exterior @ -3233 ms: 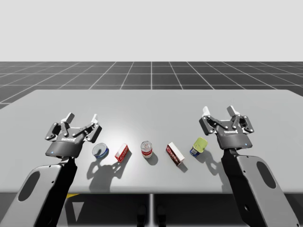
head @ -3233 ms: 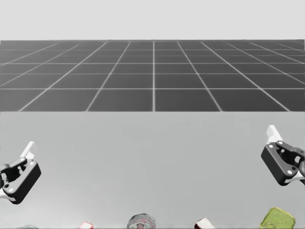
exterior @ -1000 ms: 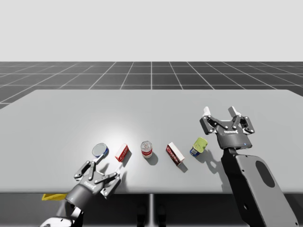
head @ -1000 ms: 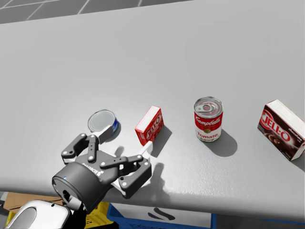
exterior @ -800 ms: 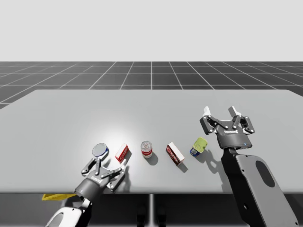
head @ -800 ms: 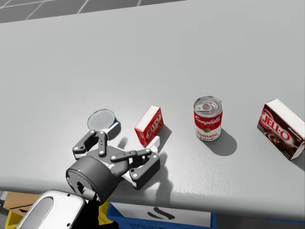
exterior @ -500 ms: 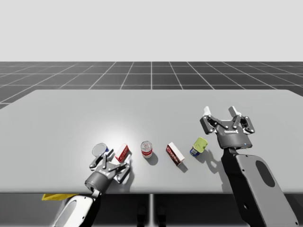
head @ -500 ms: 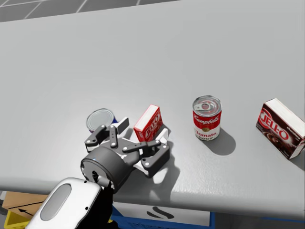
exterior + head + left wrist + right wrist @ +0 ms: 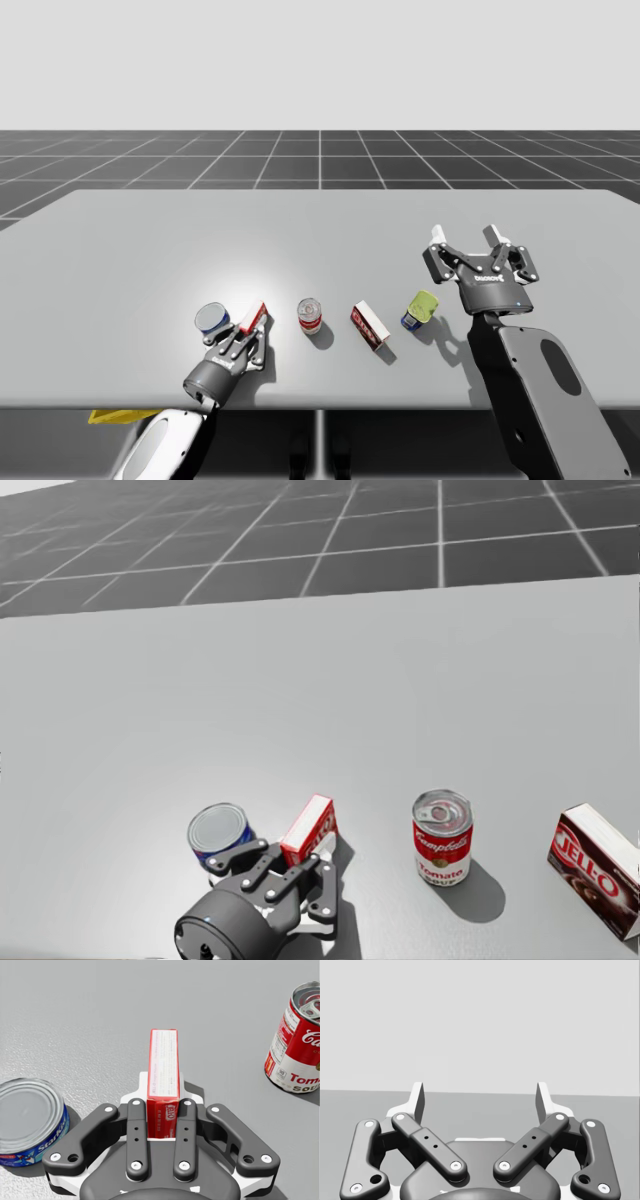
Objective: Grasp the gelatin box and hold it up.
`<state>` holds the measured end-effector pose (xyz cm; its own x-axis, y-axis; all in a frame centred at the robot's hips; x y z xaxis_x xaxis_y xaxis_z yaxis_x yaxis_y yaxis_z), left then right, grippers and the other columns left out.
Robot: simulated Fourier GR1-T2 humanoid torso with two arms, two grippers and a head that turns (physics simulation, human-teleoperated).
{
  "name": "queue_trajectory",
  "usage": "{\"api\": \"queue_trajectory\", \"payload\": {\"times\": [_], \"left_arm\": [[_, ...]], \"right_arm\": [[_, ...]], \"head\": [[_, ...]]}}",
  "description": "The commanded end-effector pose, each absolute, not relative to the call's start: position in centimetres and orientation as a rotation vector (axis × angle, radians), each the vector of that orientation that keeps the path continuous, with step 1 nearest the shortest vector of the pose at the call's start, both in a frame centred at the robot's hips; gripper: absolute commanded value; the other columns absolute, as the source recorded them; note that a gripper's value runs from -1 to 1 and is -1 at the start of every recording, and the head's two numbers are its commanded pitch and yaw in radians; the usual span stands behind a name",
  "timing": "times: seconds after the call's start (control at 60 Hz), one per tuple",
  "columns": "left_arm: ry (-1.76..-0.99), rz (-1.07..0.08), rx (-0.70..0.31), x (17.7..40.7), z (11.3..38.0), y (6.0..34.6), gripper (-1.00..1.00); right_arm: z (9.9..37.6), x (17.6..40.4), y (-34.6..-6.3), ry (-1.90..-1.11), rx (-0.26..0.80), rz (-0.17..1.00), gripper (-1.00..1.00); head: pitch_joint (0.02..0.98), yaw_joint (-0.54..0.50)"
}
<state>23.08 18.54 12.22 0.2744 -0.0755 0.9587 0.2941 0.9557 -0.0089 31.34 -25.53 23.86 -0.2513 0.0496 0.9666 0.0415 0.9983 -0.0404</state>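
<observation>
Got the red box pinched in the left gripper: fingers drawn in close, pressing its two broad faces from either side. Standing on a narrow edge on the table, lower left in the high view, bottom left of centre in the head view. Not yet off the surface, by the look of it.

Judging from that: done with the grasp, on to the lift. Calls for a straight pull upward with the squeeze kept firm, and care around the blue tin just beside the gripper.

Further out on the other side, a red-and-white can, well apart. Then a dark red box and a yellow-topped tin, strung rightward across the high view.

Over at the right, holding the right gripper above the table, fingers spread wide, nothing between them.

Print and labels on the box end and both near cans; leaving all of it unread.
</observation>
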Motion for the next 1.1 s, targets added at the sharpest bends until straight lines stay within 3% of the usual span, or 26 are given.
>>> {"api": "queue_trajectory", "payload": {"times": [0.017, 0.25, 0.483, 0.817, 1.1], "left_arm": [[-1.243, -0.308, -0.236, 22.6, 11.5, 18.2, 1.00], [-1.251, -0.324, -0.230, 22.4, 11.5, 18.0, 1.00], [-1.284, -0.333, -0.213, 22.3, 13.1, 18.0, 1.00], [-1.405, -0.382, -0.150, 23.2, 20.2, 18.5, 1.00], [-1.571, -0.434, -0.081, 24.3, 27.5, 18.5, 1.00]], "right_arm": [[23.9, 31.4, -25.6, -1.825, -0.067, 0.006, -1.00], [23.8, 31.4, -25.7, -1.824, -0.066, 0.005, -1.00], [23.7, 31.5, -25.8, -1.823, -0.066, 0.006, -1.00], [23.8, 31.5, -26.0, -1.822, -0.059, 0.008, -1.00], [23.7, 31.4, -25.9, -1.840, -0.040, 0.045, -1.00]], "head": [[0.596, 0.26], [0.464, 0.27], [0.459, 0.29], [0.471, 0.30], [0.461, 0.30]]}}
